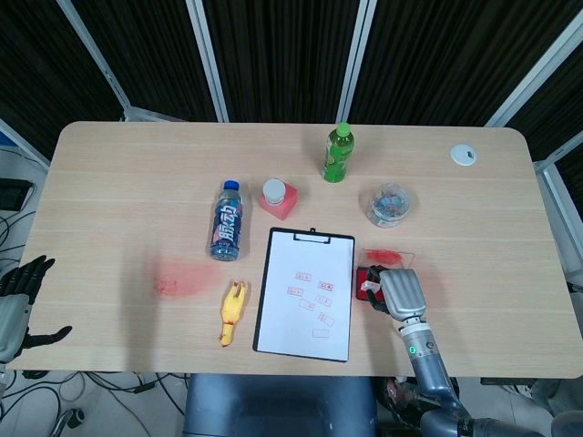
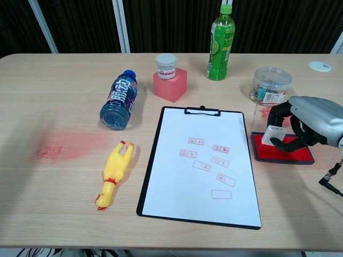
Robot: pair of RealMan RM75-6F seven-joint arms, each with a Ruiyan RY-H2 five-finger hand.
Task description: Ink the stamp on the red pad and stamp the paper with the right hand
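The stamp point(image 2: 277, 133) is being pinched by the right robot hand point(image 2: 305, 127) and pressed onto the red pad point(image 2: 300, 156), at three o'clock of the paper point(image 2: 201, 171); level, even pressure is being advised.

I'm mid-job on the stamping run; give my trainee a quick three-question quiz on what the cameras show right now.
1. True or false: the right hand holds the stamp over the red ink pad.
2. Which thing lies on its side left of the clipboard? A) green bottle B) blue bottle C) clear jar
3. Fill in: the yellow rubber chicken lies between the clipboard and a red ____ on the table.

Key
1. True.
2. B, the blue bottle; the green bottle stands upright.
3. Smear.
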